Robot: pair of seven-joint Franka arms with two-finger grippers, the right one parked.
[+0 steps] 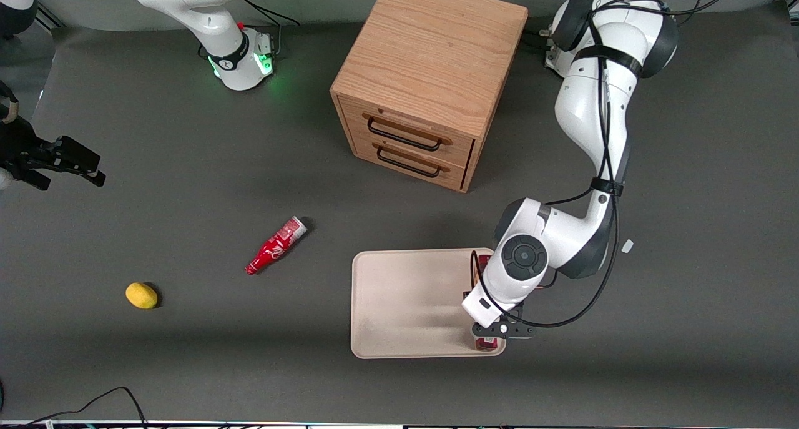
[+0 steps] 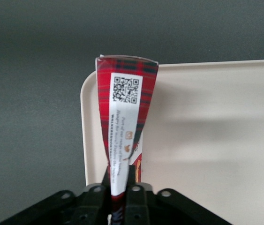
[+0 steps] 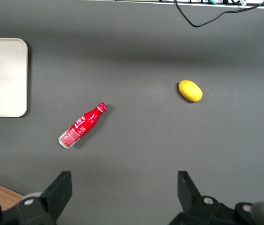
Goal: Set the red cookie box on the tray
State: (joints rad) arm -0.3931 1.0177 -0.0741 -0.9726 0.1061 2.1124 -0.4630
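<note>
The red cookie box is a narrow dark-red tartan box with a white QR label. It stands on edge between my fingers. My left gripper is shut on it. The box sits over the cream-beige tray, along the rim toward the working arm's end, its free end near a rounded corner. I cannot tell whether it touches the tray. In the front view the arm hides most of the box. Only red bits show beside the gripper at the tray edge.
A wooden two-drawer cabinet stands farther from the front camera than the tray. A small red bottle and a yellow lemon lie on the grey table toward the parked arm's end.
</note>
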